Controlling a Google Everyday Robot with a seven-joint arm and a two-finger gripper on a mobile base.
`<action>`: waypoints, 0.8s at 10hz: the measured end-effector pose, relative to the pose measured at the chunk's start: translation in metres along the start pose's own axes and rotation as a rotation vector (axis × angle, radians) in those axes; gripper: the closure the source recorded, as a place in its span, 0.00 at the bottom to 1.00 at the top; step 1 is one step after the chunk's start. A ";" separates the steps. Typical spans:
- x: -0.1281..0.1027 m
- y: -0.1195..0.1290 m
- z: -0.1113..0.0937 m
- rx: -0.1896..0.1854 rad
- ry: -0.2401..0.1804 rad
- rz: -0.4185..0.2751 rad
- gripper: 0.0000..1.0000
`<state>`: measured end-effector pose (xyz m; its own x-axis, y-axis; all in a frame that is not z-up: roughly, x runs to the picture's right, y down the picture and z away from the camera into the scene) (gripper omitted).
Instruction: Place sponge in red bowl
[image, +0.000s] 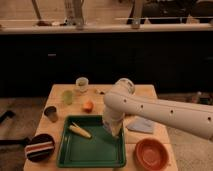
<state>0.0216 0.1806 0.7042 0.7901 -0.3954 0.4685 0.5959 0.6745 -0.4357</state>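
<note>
Wooden table (54, 96), claw (114, 132) over green tray (92, 149), grip unclear, red bowl (151, 154) near claw.

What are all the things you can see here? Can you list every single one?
table: 1, light wood, middle of the view
tray: 1, green, front middle of the table
yellow thing: 1, yellow, lying in the tray's back left part; too unclear to name
red bowl: 1, red, front right corner, beside the tray
flat piece: 1, blue-grey, behind the red bowl
orange fruit: 1, orange, behind the tray
green cup: 1, pale green, back left
white cup: 1, white, back edge
dark cup: 1, dark, left side
dark bowl: 1, dark, front left corner, something striped inside
arm: 1, white, reaching in from the right
gripper: 1, pale, pointing down over the tray's back right part
</note>
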 end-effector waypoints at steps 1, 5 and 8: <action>-0.001 -0.002 0.002 -0.008 0.002 -0.003 1.00; -0.010 -0.007 0.007 -0.021 0.010 -0.007 1.00; -0.004 -0.003 -0.001 -0.015 0.031 0.011 1.00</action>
<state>0.0172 0.1797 0.7033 0.8009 -0.4073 0.4390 0.5887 0.6697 -0.4527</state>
